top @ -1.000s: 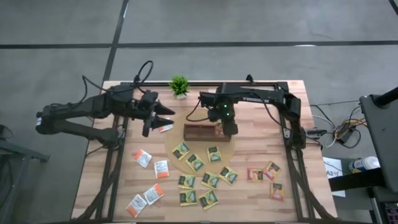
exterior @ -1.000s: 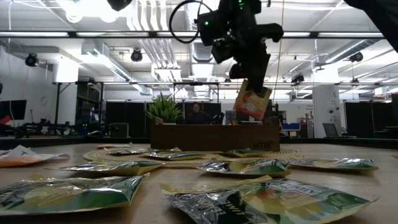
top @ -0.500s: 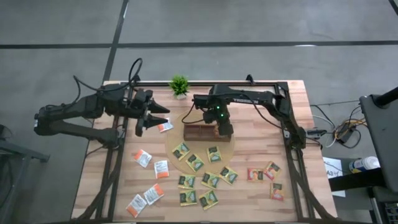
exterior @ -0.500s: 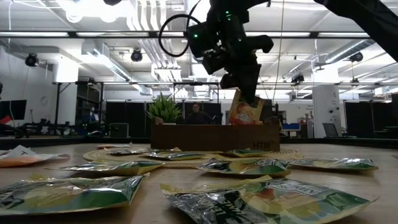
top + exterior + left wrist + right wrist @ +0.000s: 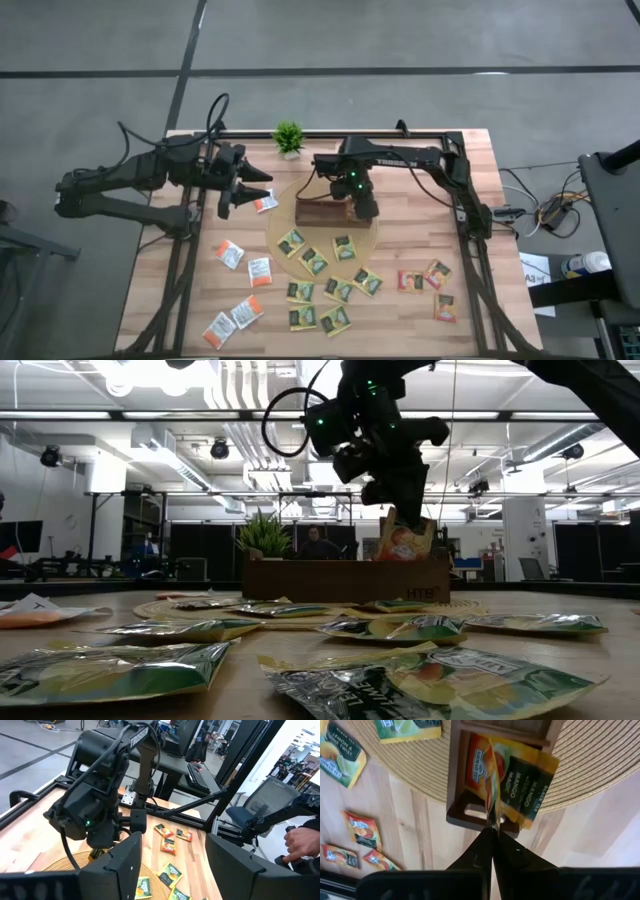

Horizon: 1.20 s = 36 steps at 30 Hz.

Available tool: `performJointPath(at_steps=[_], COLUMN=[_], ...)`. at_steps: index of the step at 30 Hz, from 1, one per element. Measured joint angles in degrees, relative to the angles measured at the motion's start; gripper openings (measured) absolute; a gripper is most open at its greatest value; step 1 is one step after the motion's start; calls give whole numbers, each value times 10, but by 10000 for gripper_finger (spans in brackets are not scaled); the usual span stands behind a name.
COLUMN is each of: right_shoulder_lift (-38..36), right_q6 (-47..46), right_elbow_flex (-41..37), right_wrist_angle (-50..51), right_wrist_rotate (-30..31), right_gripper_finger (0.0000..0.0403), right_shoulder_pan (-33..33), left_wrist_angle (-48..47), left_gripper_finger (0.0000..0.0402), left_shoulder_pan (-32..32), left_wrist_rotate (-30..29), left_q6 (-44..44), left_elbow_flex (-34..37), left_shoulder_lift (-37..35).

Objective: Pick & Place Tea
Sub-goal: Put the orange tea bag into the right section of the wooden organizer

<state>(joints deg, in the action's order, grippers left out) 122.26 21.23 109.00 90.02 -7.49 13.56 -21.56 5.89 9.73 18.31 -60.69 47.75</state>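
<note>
Lowered since a second ago, the right hand (image 5: 408, 518) pinches a red-pink tea sachet (image 5: 403, 541) upright at the brown tray (image 5: 322, 212)'s right end; left hand (image 5: 246, 187) spread, left of the tray.

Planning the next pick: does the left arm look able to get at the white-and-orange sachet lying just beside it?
Probably yes. The left gripper is open and empty, the white-and-orange sachet lies uncovered right next to it, and the right gripper is busy over the tray.

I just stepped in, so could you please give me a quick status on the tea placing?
Right gripper shut on red-pink sachet, over brown tray's right end. Left gripper open, empty, left of tray. Nothing blocking.
</note>
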Motion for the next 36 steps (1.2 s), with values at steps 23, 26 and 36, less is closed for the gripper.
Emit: performJointPath(at_steps=[23,26,36], right_shoulder_lift=[-7,-7,-7], right_q6=[0,-3,-5], right_elbow_flex=[-16,-16,-8], right_wrist_angle=[0,0,0], right_wrist_rotate=[34,34,32], right_gripper_finger=[43,70,132], right_shoulder_pan=[0,0,0], left_wrist_angle=[1,1,1], left_gripper_finger=[213,213,213], left_shoulder_pan=[0,0,0], left_wrist_rotate=[-8,-8,-8], left_q6=[0,-1,-1], left_elbow_flex=[0,0,0], left_shoulder_lift=[0,0,0])
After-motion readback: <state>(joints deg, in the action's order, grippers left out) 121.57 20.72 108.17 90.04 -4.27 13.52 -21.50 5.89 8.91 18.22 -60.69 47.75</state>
